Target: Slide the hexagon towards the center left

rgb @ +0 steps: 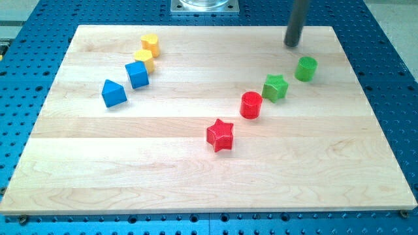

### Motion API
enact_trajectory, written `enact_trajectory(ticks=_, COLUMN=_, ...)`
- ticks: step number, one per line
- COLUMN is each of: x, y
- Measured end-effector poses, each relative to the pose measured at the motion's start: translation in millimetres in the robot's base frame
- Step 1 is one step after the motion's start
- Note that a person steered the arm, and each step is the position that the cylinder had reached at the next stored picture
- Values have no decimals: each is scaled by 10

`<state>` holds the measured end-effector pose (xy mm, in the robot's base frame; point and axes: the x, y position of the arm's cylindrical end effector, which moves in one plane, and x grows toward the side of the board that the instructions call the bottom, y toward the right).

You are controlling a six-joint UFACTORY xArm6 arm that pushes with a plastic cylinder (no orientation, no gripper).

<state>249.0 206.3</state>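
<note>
The yellow hexagon (150, 44) sits at the upper left of the wooden board (209, 176). A second yellow block (144, 59) lies just above it; its shape is unclear. My tip (291, 44) is at the upper right of the board, far to the right of the hexagon. It stands just up and left of the green cylinder (305, 68), apart from it.
A blue house-shaped block (113, 93) lies down and left of the blue cube. A green star (275, 87), a red cylinder (251, 104) and a red star (220, 134) form a diagonal line from the green cylinder towards the centre.
</note>
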Motion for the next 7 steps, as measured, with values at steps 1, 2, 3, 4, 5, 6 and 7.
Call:
enact_trajectory(ticks=1, x=-75, y=225)
enact_trajectory(ticks=2, x=-147, y=287)
enact_trajectory(ticks=3, x=-307, y=342)
enact_trajectory(ticks=4, x=-573, y=363)
enact_trajectory(ticks=5, x=-565, y=-204)
enact_trajectory(ticks=6, x=-565, y=-1028)
enact_trajectory(ticks=7, x=-260, y=-1769)
